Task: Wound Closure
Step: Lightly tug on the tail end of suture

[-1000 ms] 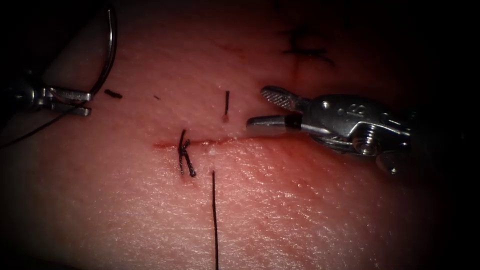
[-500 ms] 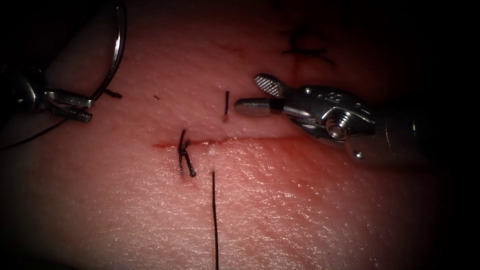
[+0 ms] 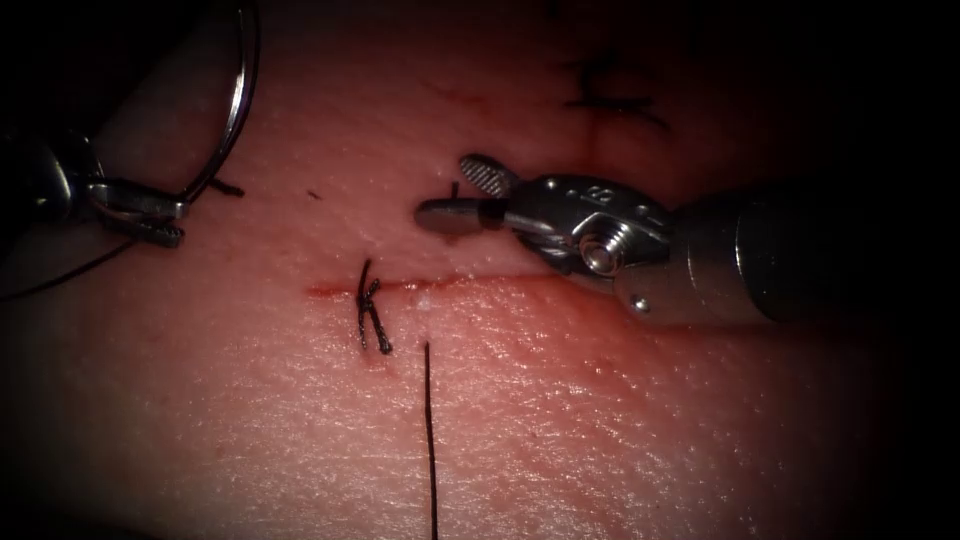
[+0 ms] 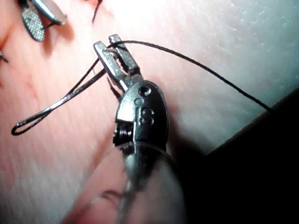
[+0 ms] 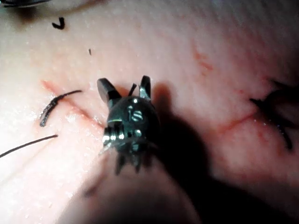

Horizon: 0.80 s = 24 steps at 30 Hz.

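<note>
At far left, the left gripper [image 3: 165, 222] clamps the needle [image 3: 232, 110] clear of the tissue [image 3: 600, 420]; the right gripper [image 3: 455, 195], open and empty, straddles a thread end [image 5: 132, 88].

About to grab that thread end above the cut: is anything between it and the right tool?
Nothing visible. The right tool, holding nothing, has open jaws either side of the thread end. The left tool holds the needle near its tail, clear of the tissue, far left.
</note>
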Each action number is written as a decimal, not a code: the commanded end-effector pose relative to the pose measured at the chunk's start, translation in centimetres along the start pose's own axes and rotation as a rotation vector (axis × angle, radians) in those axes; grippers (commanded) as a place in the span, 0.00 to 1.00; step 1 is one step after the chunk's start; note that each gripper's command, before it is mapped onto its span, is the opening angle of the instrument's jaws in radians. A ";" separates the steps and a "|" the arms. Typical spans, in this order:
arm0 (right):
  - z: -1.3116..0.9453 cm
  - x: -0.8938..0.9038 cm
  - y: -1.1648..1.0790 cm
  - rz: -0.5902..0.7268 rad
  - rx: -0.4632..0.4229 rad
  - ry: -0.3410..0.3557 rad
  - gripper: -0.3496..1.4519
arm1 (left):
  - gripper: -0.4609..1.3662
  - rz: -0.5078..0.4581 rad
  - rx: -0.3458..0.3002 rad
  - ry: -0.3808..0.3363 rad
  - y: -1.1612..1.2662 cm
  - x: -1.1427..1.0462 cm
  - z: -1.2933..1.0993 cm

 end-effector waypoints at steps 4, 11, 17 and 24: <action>0.02 -0.02 -0.01 0.009 -0.004 -0.004 0.38 | 0.06 -0.001 -0.003 0.001 0.00 0.00 -0.01; 0.00 0.08 -0.05 0.025 -0.024 -0.008 0.00 | 0.06 0.005 -0.001 0.003 0.01 -0.01 -0.02; -0.03 0.23 -0.09 0.040 -0.058 -0.004 0.00 | 0.06 0.001 -0.002 0.004 0.02 -0.04 -0.02; -0.07 0.40 -0.06 0.067 -0.092 0.039 0.00 | 0.06 -0.008 -0.005 0.008 0.05 -0.19 0.01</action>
